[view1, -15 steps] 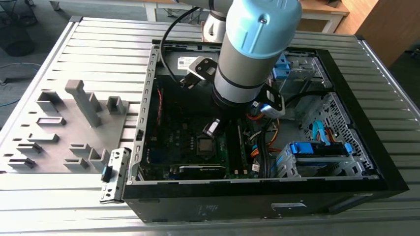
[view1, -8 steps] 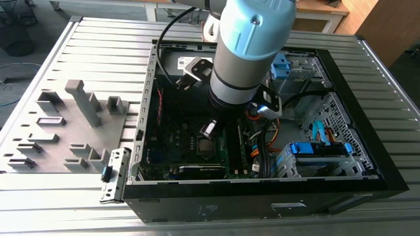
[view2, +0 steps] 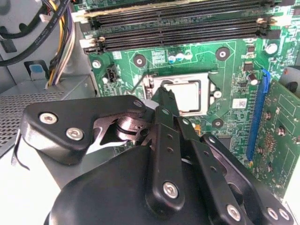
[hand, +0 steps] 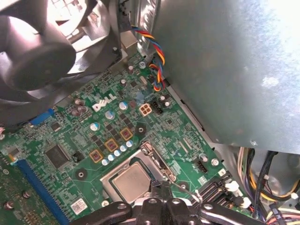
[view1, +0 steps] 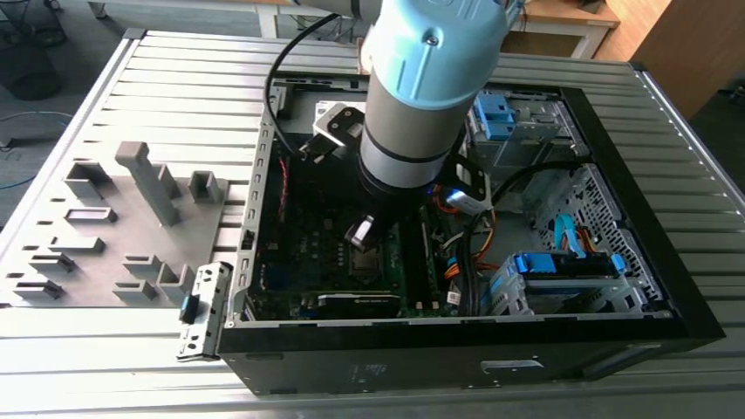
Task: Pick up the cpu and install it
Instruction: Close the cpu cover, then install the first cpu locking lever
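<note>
The cpu [hand: 132, 182] sits flat in its socket on the green motherboard [hand: 93, 136], silvery face up, with the metal socket frame [hand: 154, 161] around it. In the second wrist view the cpu [view2: 187, 96] shows as a pale square just past the tip of the gripper [view2: 164, 96].

The gripper hangs right above the cpu's edge — its black fingers [view2: 166, 101] are pressed together, and nothing is held between them. In the first wrist view the gripper [hand: 159, 185] points at the side of the cpu.

In the exterior view the arm [view1: 420, 96] reaches down into the open computer case [view1: 466, 349], and the gripper [view1: 361, 234] is low over the motherboard. Beside the socket lie 4 long black memory slots [view2: 178, 28]. A round black fan [hand: 37, 51] is near the motherboard — up by the case wall. Outside the case, grey plastic blocks [view1: 146, 183] stand on a grey plate.
</note>
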Action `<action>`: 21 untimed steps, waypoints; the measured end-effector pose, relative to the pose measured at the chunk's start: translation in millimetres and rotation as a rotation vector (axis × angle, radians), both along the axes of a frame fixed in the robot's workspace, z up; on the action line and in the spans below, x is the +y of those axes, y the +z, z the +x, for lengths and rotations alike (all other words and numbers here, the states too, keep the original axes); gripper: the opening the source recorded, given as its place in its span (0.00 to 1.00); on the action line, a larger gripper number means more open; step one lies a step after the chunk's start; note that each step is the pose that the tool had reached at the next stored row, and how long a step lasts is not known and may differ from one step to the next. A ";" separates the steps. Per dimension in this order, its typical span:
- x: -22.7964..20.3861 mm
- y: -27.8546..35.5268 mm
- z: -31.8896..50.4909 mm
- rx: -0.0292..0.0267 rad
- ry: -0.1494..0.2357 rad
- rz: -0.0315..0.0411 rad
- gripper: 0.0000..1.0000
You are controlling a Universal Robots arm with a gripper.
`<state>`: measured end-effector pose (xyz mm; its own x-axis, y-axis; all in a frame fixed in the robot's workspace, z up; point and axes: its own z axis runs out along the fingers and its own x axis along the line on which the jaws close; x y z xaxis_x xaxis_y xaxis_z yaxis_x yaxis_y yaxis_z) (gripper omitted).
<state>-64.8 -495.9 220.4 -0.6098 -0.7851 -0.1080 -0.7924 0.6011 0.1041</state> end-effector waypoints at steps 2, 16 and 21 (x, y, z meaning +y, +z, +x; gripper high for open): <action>-1.4 0.0 -0.4 0.0000 0.000 -0.0047 0.10; -4.0 10.1 -0.4 -0.0022 0.000 -0.0187 0.10; -4.0 10.3 -0.5 -0.0033 0.000 -0.0190 0.10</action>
